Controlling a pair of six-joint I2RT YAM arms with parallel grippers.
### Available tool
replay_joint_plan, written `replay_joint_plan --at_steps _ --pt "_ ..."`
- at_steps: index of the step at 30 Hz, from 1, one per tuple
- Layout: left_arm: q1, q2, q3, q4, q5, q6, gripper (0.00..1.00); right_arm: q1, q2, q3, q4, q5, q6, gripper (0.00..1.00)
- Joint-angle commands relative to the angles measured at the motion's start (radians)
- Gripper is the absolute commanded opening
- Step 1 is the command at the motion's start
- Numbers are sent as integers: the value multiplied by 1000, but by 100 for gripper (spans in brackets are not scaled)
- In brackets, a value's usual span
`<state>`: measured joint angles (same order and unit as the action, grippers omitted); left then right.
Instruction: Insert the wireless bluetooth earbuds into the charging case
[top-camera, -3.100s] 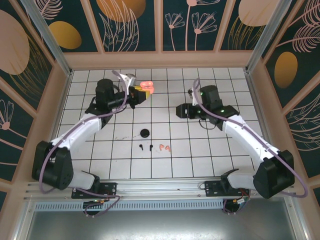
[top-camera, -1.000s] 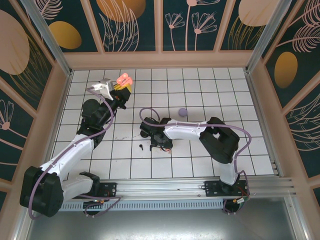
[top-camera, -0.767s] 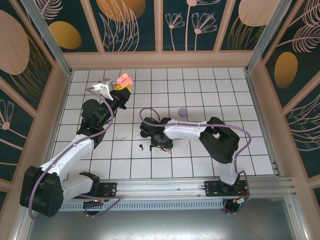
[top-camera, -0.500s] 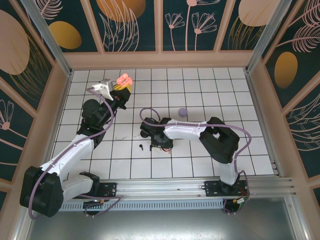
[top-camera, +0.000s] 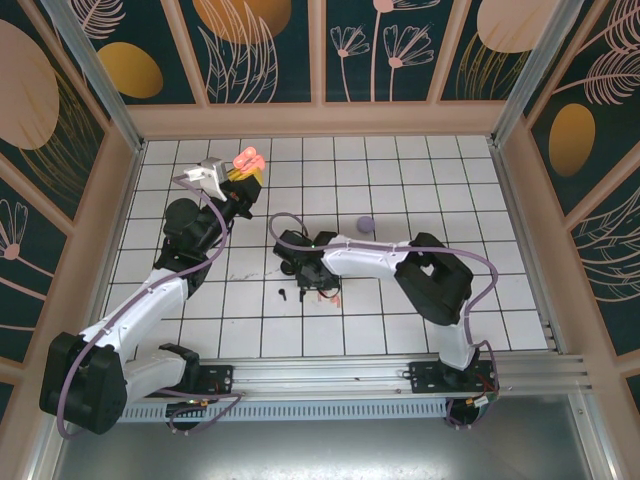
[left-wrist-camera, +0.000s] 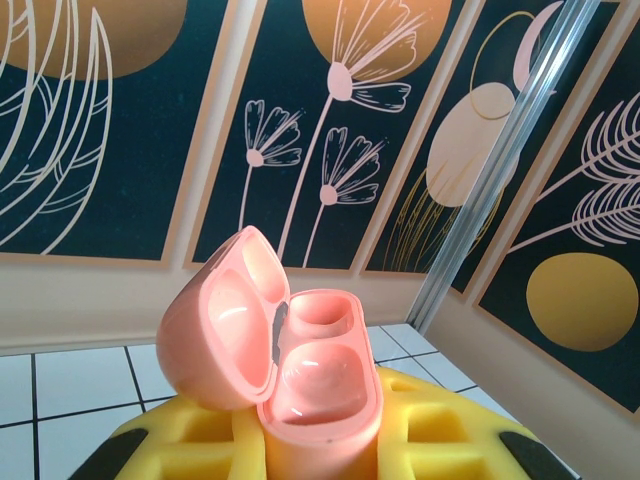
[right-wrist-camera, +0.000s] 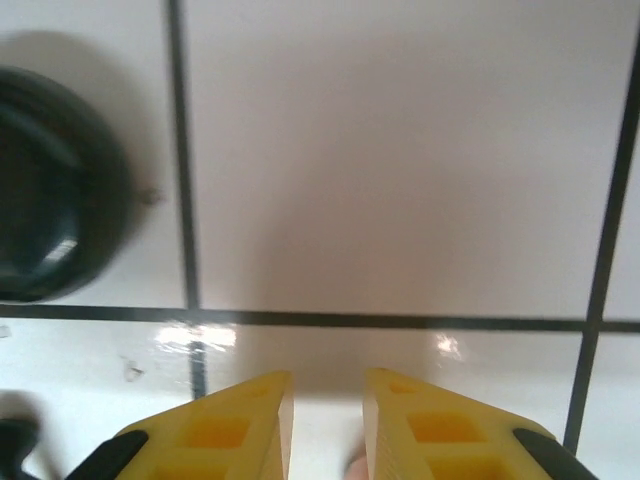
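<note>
From above, the left arm is lifted toward the upper left of the white tiled table (top-camera: 420, 190). Its left tool (top-camera: 245, 173) grips a coral-pink charging case (top-camera: 248, 157), held up off the tiles. In the left wrist view the case (left-wrist-camera: 318, 385) stands upright between the yellow fingers (left-wrist-camera: 175, 440). Its lid hangs open, tipped to the left, and both hollows are bare and glossy.

The right arm stretches across to the middle of the table, with the right tool (top-camera: 320, 287) low over the tiles. Just left of it lies a black earbud (top-camera: 284, 294). A pink earbud (top-camera: 337, 298) lies just to its right. A lavender case (top-camera: 365, 223) sits apart, above the arm in the frame.

In the right wrist view, the yellow fingertips (right-wrist-camera: 270, 400) of the right tool (right-wrist-camera: 325, 385) stand only a narrow gap apart, over a dark grout line. A pinkish sliver shows at the bottom edge between them, and I cannot tell whether it is gripped. A black case (right-wrist-camera: 50, 180) sits at the left edge, near the tips but not touching them.
</note>
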<state>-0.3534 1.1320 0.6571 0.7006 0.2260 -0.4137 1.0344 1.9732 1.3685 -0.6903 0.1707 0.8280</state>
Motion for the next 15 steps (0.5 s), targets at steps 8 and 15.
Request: replay_joint_plan --at_steps 8,15 --pt "-3 -16 -2 51 -2 -8 0 -13 0 63 -126 32 22 43" --pt "-2 -13 -2 54 1 -8 0 -14 -63 -29 -83 -42 159 47"
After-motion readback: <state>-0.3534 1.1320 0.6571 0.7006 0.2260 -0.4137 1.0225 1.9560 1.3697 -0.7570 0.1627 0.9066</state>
